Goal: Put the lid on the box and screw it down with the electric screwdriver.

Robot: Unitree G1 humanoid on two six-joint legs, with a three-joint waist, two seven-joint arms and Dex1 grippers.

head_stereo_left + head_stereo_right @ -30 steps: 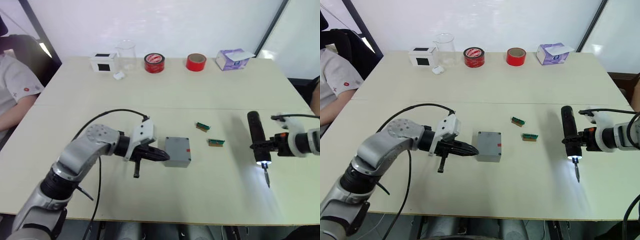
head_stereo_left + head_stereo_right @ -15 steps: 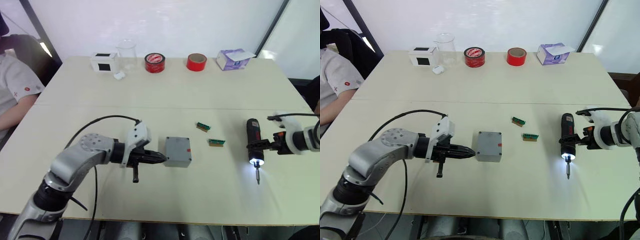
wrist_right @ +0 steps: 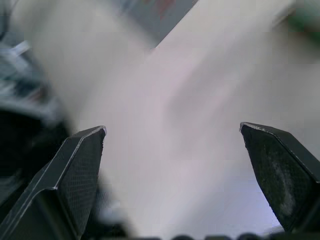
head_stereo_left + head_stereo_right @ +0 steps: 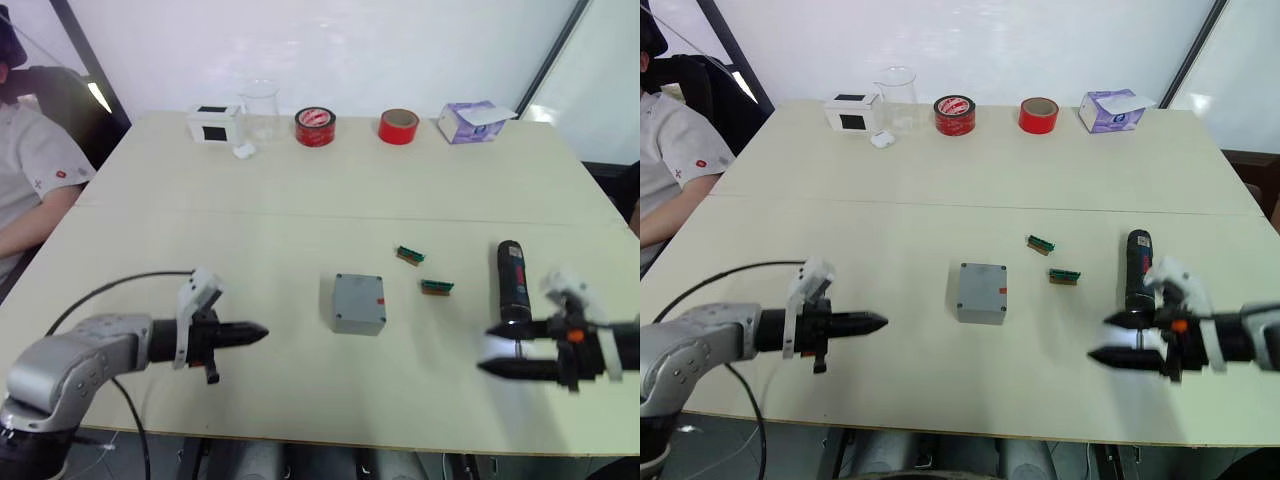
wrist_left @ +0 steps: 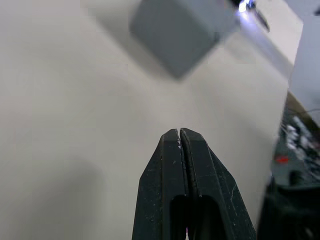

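The left gripper [image 4: 255, 333] has its 2 black fingers pressed tight together with nothing between them. It hangs low over the table [image 4: 300, 200], pointing toward the box, but it is well apart from it. The right gripper [image 4: 1110, 340] has its 2 fingers spread wide and holds nothing. It points in toward the middle of the table.

The electric screwdriver [image 4: 511, 282] lies flat on the table just beside the right gripper. Its tip end is next to the fingers, and a white light glows there.

The box [image 4: 358, 304] sits in the middle of the table, between the 2 grippers. The lid [image 4: 359, 295] is already on top of it, with its small red spot showing. I cannot tell if any screws are in.

2 little green parts [image 4: 408, 254] lie near the box, toward the screwdriver. Far back are 2 red tape rolls [image 4: 315, 126], a clear cup [image 4: 258, 108], a white box [image 4: 213, 123] and a purple tissue box [image 4: 470, 121]. A person [image 4: 30, 170] sits at the robot's left.

What could go wrong? The screwdriver is round, so a bump from the open fingers could roll it away. Nothing holds the box, so a push from the tool could slide it or shift the lid.
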